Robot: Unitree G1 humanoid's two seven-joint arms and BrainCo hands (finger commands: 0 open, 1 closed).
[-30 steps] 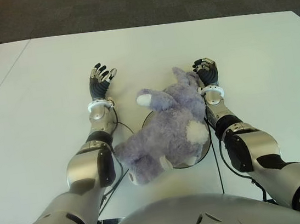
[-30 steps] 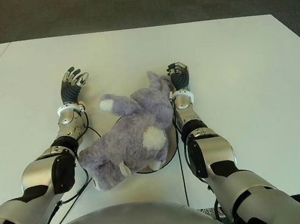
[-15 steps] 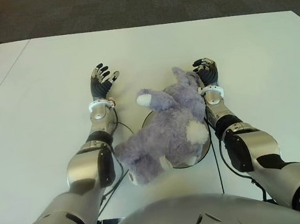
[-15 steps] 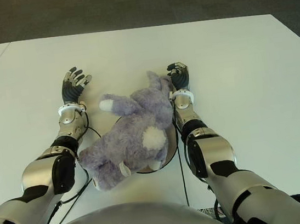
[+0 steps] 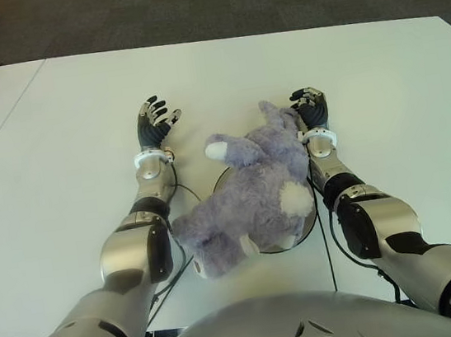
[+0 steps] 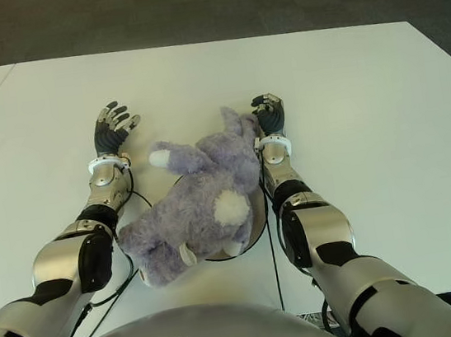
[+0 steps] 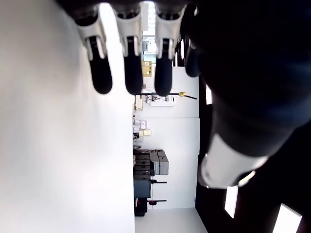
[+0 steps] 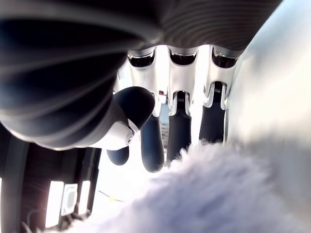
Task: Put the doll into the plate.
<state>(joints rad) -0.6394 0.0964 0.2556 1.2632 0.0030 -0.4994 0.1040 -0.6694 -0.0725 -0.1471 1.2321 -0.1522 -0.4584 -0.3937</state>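
A purple-grey plush doll lies sprawled over a round plate on the white bench, its body covering most of the plate so that only part of the rim shows at the doll's right and near edges. One leg and a foot of the doll hang past the plate's rim onto the bench toward the robot.

The left hand shows on the bench to the left of the doll, apart from it, fingers spread and holding nothing; its wrist view shows straight fingers over bare bench.

The right hand sits just beside the doll's right, by its head. Its fingers are bent inward, with plush fur close under them, not closed around the doll.
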